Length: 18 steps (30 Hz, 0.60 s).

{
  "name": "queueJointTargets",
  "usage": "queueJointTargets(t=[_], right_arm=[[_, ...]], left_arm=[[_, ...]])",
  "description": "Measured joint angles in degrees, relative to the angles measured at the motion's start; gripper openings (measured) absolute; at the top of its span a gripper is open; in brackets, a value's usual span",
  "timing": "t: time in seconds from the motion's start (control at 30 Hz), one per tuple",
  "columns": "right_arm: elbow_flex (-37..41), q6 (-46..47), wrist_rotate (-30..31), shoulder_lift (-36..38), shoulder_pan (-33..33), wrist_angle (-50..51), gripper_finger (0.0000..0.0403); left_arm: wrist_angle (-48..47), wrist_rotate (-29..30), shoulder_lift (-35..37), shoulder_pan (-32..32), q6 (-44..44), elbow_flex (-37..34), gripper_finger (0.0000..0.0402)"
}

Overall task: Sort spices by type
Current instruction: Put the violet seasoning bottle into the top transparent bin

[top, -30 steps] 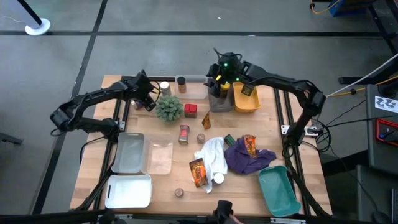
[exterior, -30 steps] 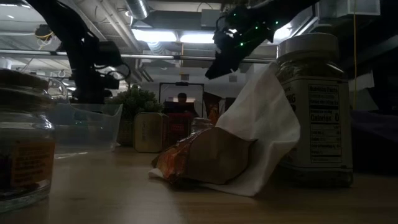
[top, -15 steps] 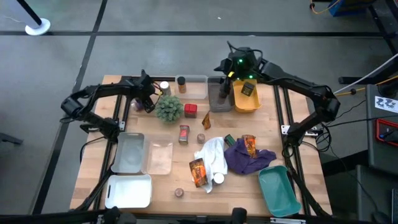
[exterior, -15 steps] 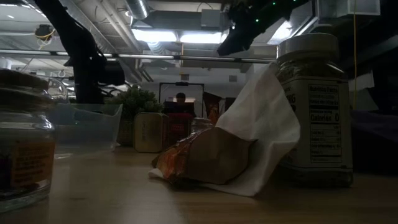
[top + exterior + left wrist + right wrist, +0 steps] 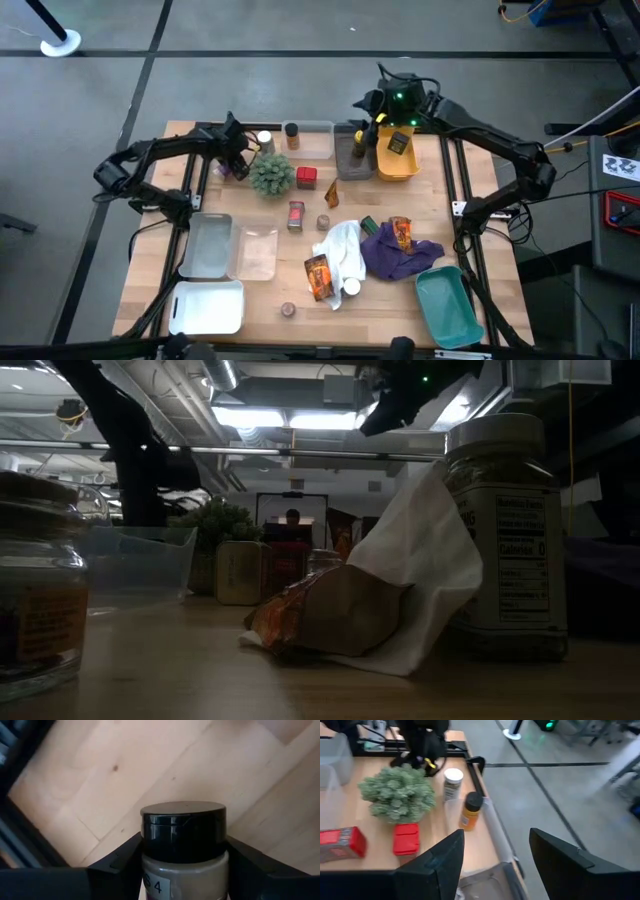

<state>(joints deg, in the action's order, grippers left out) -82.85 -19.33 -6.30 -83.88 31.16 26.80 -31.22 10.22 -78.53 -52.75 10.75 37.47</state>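
A slim jar with a black cap (image 5: 183, 827) sits between the fingers of my left gripper (image 5: 184, 840), which is shut on it. This happens at the table's far left, beside the spiky green plant (image 5: 271, 174), where the left gripper (image 5: 232, 160) points steeply down. My right gripper (image 5: 497, 870) is open, holds nothing, and hangs high over the far bins (image 5: 372, 108). Below it a dark jar with a yellow cap (image 5: 359, 142) stands in the grey bin (image 5: 349, 165). Red tins (image 5: 306, 177) (image 5: 296, 214) and foil packets (image 5: 317, 277) (image 5: 401, 232) rest on the table. My left gripper pinches the jar between its two fingers, one on each side of the pale body just below the black cap (image 5: 150, 866). The fingers come from above, slanting down, and lie along the jar, whose cap end reaches past the fingertips. I cannot tell whether the jar rests on the wood.
Two more jars (image 5: 264, 141) (image 5: 292, 134) stand by the clear far bin (image 5: 318, 150), next to the grey bin. White cloth (image 5: 343, 255) and purple cloth (image 5: 395, 255) lie mid-table. Clear containers (image 5: 208, 245), a white tray (image 5: 207, 308) and a teal tray (image 5: 447, 305) line the near side.
My right gripper has risen higher above the grey bin and drawn back toward the table's far right, leaving the dark yellow-capped jar in the bin. My left gripper has sunk a little beside the plant.
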Motion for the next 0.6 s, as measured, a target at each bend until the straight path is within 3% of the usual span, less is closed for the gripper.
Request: queueJointTargets(t=[0.17, 0.37, 0.6], right_arm=[[0.0, -0.48, 3.97, 0.88, 0.31, 0.44, 0.0225], [0.03, -0.1, 4.16, 0.37, 2.27, 2.05, 0.0225], [2.96, 2.43, 3.76, 0.37, 3.05, -0.54, 0.0225]], left_arm=[[0.0, 0.0, 5.73, 0.0, -0.29, 0.0, 0.0197], [-1.59, -1.13, 15.19, 0.0, -2.38, 1.67, 0.0198], [7.24, -9.86, 24.16, 0.38, -10.08, 2.58, 0.0202]])
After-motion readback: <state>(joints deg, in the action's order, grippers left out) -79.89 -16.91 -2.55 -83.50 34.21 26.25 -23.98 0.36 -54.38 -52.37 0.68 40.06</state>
